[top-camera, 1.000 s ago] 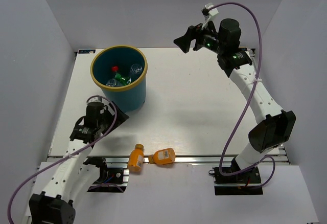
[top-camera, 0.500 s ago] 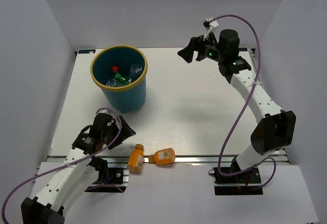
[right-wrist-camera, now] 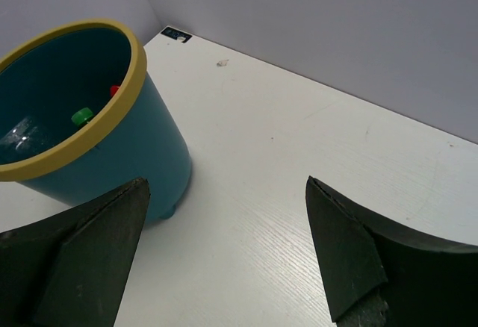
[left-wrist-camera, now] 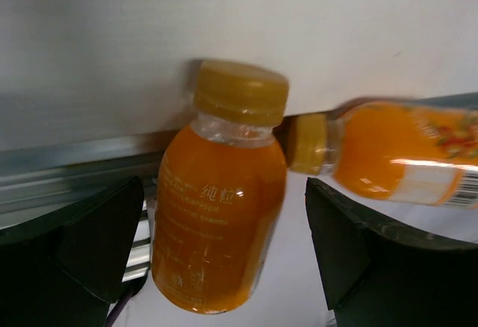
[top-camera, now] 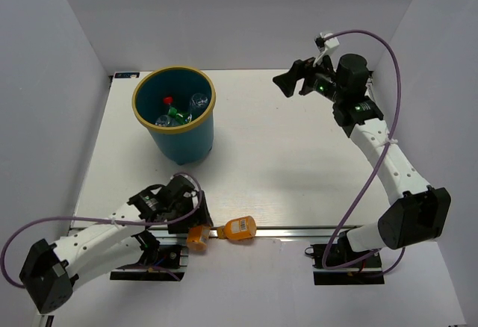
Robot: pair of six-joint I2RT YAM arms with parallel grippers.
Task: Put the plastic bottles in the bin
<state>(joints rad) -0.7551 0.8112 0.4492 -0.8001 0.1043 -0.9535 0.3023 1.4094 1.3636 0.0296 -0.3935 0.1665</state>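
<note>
The teal bin (top-camera: 179,136) with its yellow rim stands at the back left and holds a red-capped bottle (top-camera: 168,101), a green bottle (top-camera: 176,113) and clear bottles (top-camera: 199,102). Two stubby orange bottles lie at the table's near edge. My left gripper (top-camera: 196,226) is open, with one orange bottle (left-wrist-camera: 220,207) between its fingers (left-wrist-camera: 89,245), untouched. The second orange bottle (left-wrist-camera: 388,151) lies to its right, its cap by the first one's shoulder; it also shows in the top view (top-camera: 240,228). My right gripper (top-camera: 291,82) is open and empty, high over the back right, facing the bin (right-wrist-camera: 112,155).
A metal rail (top-camera: 314,230) runs along the table's near edge under the orange bottles. White walls enclose the table on the left, back and right. The white tabletop (right-wrist-camera: 299,155) stretches between the bin and my right gripper.
My left arm swung down and right from beside the bin to the near edge, its open jaws now around the left orange bottle. My right gripper drew back to the right.
</note>
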